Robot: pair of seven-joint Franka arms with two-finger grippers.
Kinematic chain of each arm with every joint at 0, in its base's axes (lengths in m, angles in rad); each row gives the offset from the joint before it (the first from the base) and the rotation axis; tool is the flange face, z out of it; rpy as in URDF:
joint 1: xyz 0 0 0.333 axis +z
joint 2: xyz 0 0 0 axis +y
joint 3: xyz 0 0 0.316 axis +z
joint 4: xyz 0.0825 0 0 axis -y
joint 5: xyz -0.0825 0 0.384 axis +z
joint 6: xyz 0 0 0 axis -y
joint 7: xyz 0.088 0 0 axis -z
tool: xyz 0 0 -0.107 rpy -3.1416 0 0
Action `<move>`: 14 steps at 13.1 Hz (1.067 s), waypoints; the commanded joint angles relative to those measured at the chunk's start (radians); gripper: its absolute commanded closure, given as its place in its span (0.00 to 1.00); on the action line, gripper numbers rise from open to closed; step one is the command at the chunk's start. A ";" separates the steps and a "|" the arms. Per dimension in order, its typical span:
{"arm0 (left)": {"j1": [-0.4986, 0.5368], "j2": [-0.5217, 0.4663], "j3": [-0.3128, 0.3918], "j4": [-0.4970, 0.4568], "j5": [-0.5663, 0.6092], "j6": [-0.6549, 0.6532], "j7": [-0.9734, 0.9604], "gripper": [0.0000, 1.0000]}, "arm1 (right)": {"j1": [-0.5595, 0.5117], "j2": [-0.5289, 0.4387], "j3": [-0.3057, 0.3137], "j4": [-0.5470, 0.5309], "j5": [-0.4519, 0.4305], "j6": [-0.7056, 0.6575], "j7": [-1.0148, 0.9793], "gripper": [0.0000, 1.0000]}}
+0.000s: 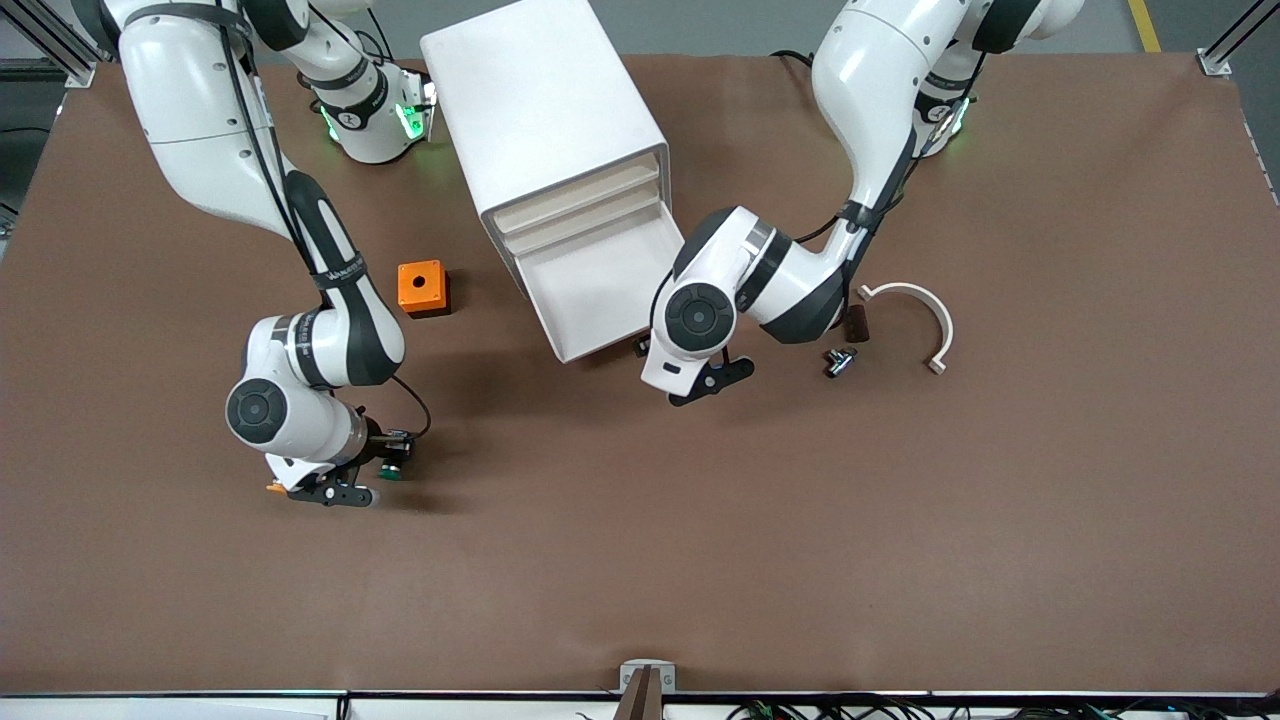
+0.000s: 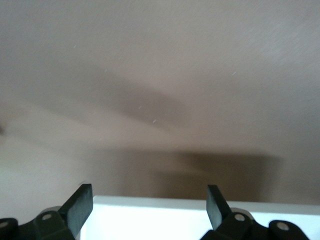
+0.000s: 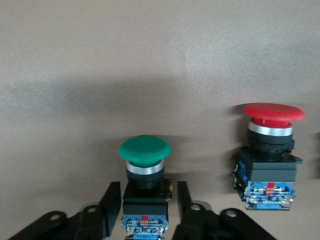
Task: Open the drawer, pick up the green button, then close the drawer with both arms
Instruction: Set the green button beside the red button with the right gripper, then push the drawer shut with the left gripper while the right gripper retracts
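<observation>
The green-capped button (image 3: 144, 150) lies on its side on the brown table, its black-and-blue body between the fingers of my right gripper (image 3: 148, 197). A thin gap shows on each side of the body, so the gripper is open and not clamping it. From the front, that button (image 1: 391, 469) and right gripper (image 1: 385, 452) are low at the right arm's end of the table. The white cabinet (image 1: 540, 110) has its bottom drawer (image 1: 600, 290) pulled out and bare inside. My left gripper (image 2: 149, 205) is wide open, with the white drawer front's edge between its fingers.
A red-capped button (image 3: 270, 150) lies close beside the green one. An orange box (image 1: 423, 288) sits between the right arm and the cabinet. Toward the left arm's end lie a white curved piece (image 1: 933, 302), a small dark block (image 1: 857, 323) and a metal part (image 1: 840, 360).
</observation>
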 commanded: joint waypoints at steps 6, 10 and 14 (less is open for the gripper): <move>-0.029 0.044 -0.001 -0.049 0.020 0.115 -0.004 0.00 | -0.169 -0.080 0.022 0.146 0.017 -0.197 -0.010 0.00; -0.067 0.036 -0.030 -0.071 0.008 0.101 -0.014 0.00 | -0.218 -0.216 0.022 0.127 0.017 -0.253 -0.041 0.00; -0.101 0.037 -0.080 -0.084 0.005 0.101 -0.049 0.00 | -0.252 -0.379 0.020 0.124 0.017 -0.446 -0.041 0.00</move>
